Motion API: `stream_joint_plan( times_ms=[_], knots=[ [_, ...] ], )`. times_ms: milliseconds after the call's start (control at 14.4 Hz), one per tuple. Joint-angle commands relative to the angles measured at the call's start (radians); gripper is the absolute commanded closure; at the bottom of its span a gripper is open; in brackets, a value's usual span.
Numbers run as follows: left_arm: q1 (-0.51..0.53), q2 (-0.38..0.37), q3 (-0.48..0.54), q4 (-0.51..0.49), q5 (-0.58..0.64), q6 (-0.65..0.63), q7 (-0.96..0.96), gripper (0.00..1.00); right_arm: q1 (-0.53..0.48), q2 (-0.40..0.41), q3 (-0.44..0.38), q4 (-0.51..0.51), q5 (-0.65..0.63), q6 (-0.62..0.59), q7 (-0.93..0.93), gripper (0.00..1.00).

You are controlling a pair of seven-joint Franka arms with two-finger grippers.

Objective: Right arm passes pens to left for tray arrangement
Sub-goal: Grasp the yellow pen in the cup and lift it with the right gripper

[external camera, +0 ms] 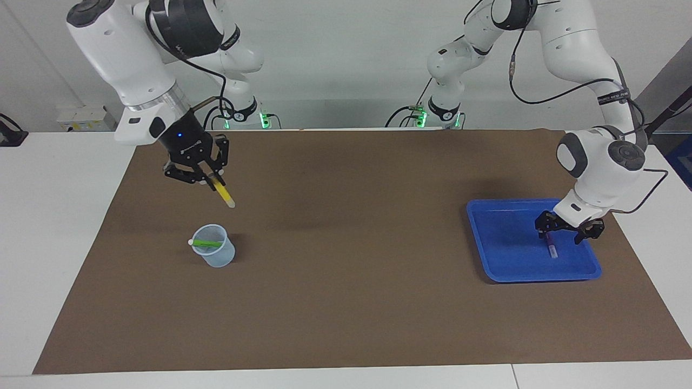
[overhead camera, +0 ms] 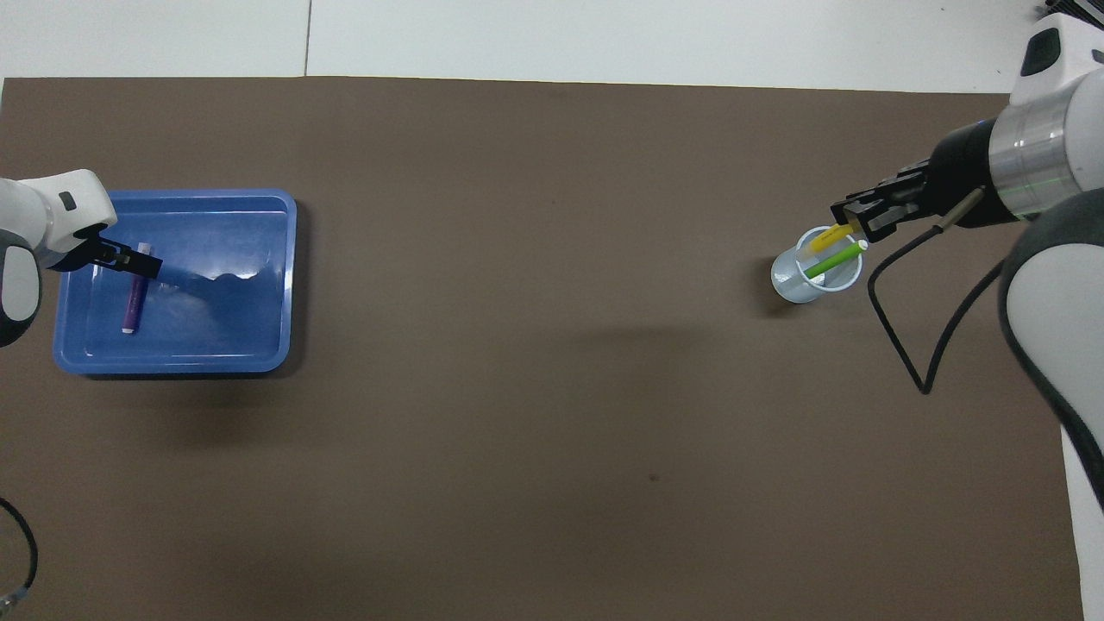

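Yellow pen (external camera: 219,189) clamped in right end effector (external camera: 203,178), hanging over cup (external camera: 214,246), ready for handover. Left end effector (external camera: 567,229) spread, apparently just above purple pen (external camera: 550,247) in blue tray (external camera: 500,237).

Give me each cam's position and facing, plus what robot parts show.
Facing view: high across the table, looking at the robots; both arms and bases show, right claw holding the yellow pen.
Overhead view: above the robots' end, looking steeply down; only forearms and claws.
Shared: blue tray, purple pen, cup, green pen, left claw.
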Motion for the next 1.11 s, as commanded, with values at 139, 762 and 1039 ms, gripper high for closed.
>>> stream_joint_plan(
  times_ms=[139, 762, 1039],
  knots=[
    [-0.050, -0.060, -0.001, -0.013, 0.005, -0.064, -0.056, 0.00, -0.005, -0.011, 0.031, -0.002, 0.049, -0.034, 0.202, 1.00],
    [-0.068, -0.131, -0.035, -0.010, -0.305, -0.330, -0.507, 0.00, 0.061, -0.033, 0.045, -0.031, 0.161, -0.024, 0.588, 1.00],
    [-0.149, -0.183, -0.044, -0.010, -0.424, -0.420, -0.773, 0.00, 0.076, -0.056, 0.047, -0.074, 0.228, -0.012, 0.739, 1.00]
  ],
)
